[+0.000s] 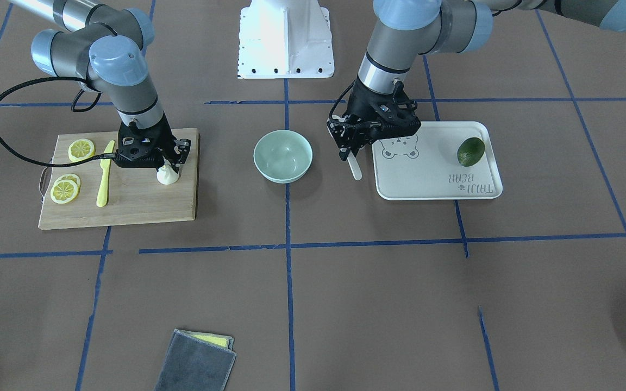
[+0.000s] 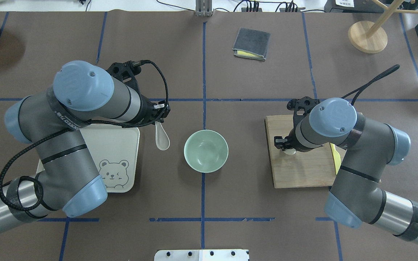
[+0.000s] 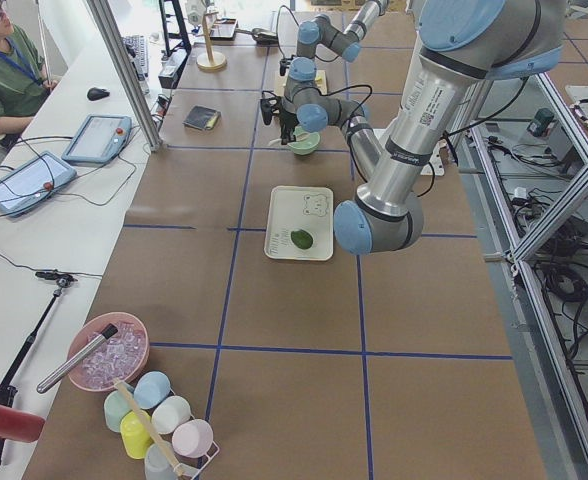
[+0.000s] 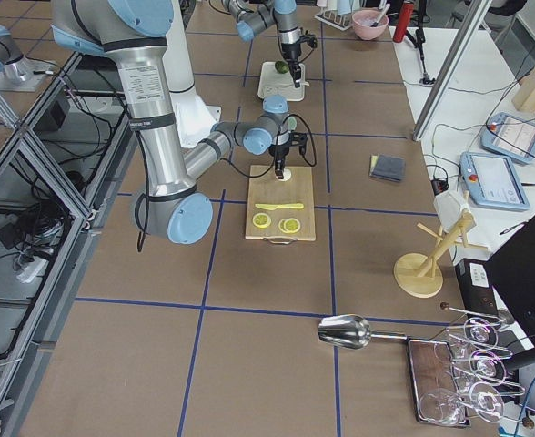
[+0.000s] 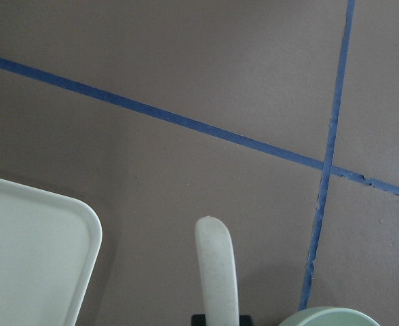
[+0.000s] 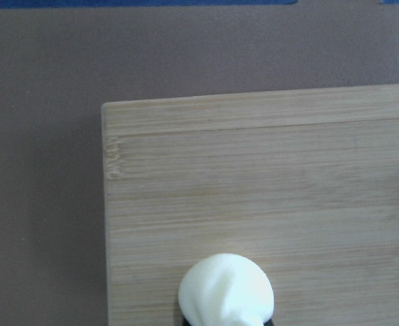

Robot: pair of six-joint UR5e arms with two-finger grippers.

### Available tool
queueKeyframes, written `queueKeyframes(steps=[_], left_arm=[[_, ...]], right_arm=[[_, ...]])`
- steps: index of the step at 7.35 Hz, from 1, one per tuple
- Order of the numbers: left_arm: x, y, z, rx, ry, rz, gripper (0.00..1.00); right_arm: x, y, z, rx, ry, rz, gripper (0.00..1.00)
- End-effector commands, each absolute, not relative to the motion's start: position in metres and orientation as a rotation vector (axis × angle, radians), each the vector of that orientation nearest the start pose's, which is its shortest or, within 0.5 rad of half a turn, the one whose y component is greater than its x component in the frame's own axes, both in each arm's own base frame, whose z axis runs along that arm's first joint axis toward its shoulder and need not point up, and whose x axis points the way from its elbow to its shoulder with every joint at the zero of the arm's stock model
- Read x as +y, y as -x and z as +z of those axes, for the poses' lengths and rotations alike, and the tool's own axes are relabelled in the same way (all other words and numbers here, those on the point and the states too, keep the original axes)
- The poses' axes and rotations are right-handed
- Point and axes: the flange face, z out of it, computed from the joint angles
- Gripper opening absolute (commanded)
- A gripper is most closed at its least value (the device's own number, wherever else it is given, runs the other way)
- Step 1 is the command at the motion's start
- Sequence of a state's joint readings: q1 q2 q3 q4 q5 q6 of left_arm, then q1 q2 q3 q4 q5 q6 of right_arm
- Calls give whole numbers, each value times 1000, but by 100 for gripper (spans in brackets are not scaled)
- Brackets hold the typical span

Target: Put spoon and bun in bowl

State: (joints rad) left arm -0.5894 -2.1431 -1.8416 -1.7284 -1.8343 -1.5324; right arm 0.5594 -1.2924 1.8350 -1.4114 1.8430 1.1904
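The pale mint-green bowl stands empty at the table's middle. My left gripper is shut on the off-white spoon and holds it above the table between the white tray and the bowl. The spoon also shows in the left wrist view, with the bowl's rim at the bottom right. My right gripper is closing around the twisted top of the white bun, at the cutting board's corner nearest the bowl. I cannot tell whether the bun is lifted off the board.
The wooden cutting board carries lemon slices and a yellow plastic knife. The white bear tray holds a green avocado. A folded grey cloth lies at the far side.
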Motion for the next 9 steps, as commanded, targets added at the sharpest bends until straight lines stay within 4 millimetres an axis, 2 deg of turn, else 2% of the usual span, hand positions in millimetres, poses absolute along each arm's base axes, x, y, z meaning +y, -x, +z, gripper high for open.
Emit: queueKeyframes(steps=[1,2,3,6,9], left_arm=[[-453,-491,180,1101,-43,-450,0],[-461,-517,180,1137,-26,-472,0],[-461,-535,176,1130,-17,-463,0],[-436,-559,172,1131,-17,-455,0],[-409,-580,175,1123,-2,-420,0]], right_arm=[[-404,436,365,-764,-97,78,2],[-408,426,355,-781,-114,87,2],[-416,418,351,-792,-111,100,2],[-430,403,341,-820,-109,118,2],[-432,405,331,-834,-119,119,2]])
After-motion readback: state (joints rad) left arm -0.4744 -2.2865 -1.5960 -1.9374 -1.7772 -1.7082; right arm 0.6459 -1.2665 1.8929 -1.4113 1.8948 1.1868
